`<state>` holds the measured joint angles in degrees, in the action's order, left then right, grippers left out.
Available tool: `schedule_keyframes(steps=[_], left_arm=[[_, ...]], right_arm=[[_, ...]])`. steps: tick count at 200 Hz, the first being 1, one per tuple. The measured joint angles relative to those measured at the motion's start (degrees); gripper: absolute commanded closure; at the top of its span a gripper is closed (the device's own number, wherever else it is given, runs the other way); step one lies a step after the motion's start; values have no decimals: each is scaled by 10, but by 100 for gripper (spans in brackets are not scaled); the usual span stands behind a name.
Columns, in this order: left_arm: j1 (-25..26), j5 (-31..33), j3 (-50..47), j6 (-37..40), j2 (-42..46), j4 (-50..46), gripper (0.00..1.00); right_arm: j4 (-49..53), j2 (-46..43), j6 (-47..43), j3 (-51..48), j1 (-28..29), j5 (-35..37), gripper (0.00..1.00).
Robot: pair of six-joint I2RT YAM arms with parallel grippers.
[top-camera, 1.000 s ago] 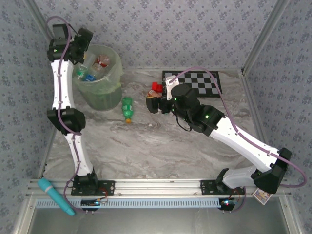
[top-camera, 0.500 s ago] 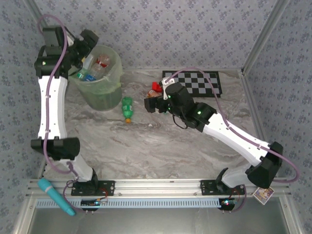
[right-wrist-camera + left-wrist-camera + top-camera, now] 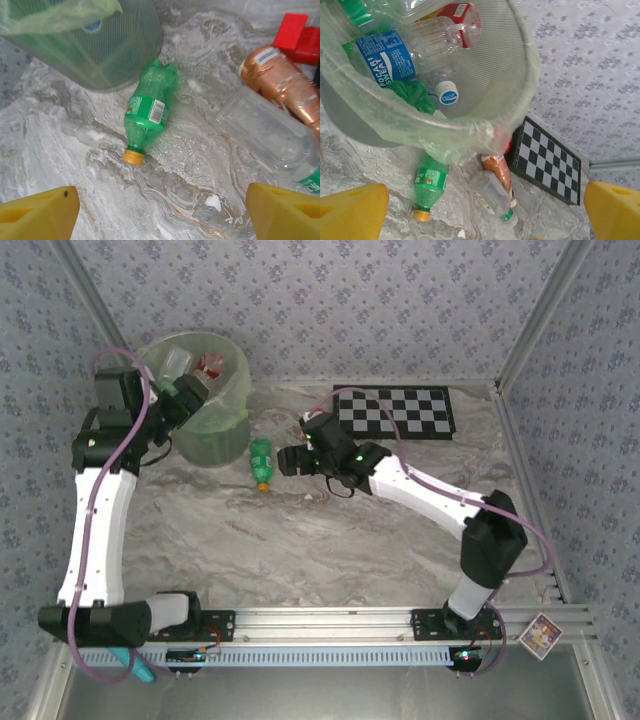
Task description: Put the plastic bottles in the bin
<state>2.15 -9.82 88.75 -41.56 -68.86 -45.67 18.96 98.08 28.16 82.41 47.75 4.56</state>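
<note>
In the pick-up step, the right tool [image 3: 161, 212] hovered wide and empty over a small green plastic bottle [image 3: 147, 107], a clear bottle [image 3: 262, 132] and a copper-orange bottle [image 3: 280, 82] on the marbled tabletop [image 3: 60, 140] beside the large translucent pale-green bin [image 3: 110, 50], needing to descend and close on one, while the left tool [image 3: 482, 212] gaped empty by the rim.

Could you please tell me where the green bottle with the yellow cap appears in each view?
Top external: green bottle, left of centre, right of the bin.
Left wrist: green bottle, lower left, below the bin's rim.
Right wrist: green bottle, centre, cap pointing down.
Shared landmark: the bin, at the bottle's base end.
</note>
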Motion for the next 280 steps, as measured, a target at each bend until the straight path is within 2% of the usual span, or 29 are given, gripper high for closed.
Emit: schedule_keyframes(steps=[55,111,159,190,210,247,280], left_arm=[[2,22,-23,61,92,-58,0],[2,34,-46,71,103,-102,0],[2,30,-59,73,105,-105,0],[2,26,-68,72,117,-112,0],[2,25,-69,70,121,-116,0],[2,25,-74,70,130,-121,0],[2,25,-74,71,134,-129,0]], right_arm=[[-20,91,37,43,-7,-43,31],[-40,167,69,74,-11,-81,41],[-54,224,89,94,0,-100,41],[-58,255,101,108,13,-105,33],[-59,276,106,118,21,-110,33],[-59,310,113,138,27,-115,39],[-59,315,115,143,26,-115,40]])
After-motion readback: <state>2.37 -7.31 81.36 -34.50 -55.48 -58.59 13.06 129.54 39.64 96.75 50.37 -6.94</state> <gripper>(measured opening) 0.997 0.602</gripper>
